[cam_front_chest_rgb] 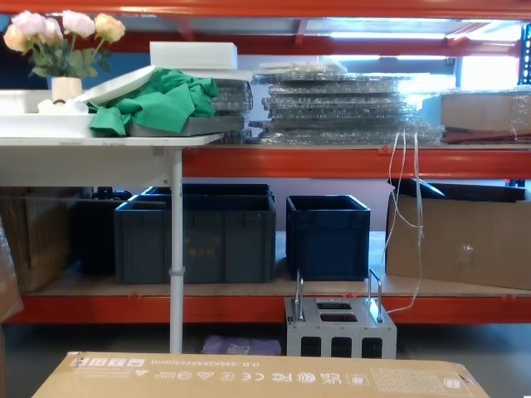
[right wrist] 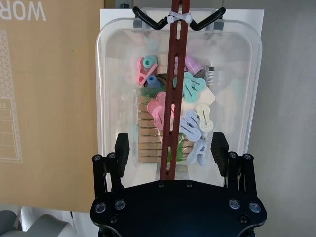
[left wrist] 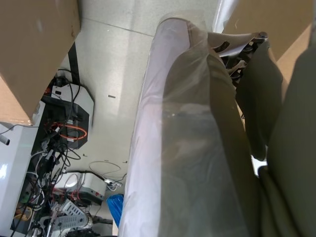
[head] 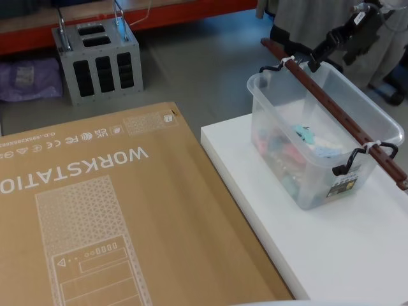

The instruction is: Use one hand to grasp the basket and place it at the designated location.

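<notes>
The basket (head: 319, 143) stands on the white platform (head: 331, 255) at the right of the head view, beside the flat cardboard box (head: 95, 210) printed "WORKSTATION". Its reddish-brown handle bar (head: 338, 111) spans the rim, fastened by white zip ties (head: 371, 146). The right gripper (right wrist: 170, 153) hovers over the bar's nearer half, fingers (right wrist: 121, 148) spread apart on either side of the bar, not touching it. Coloured clips (right wrist: 190, 121) lie inside the basket.
</notes>
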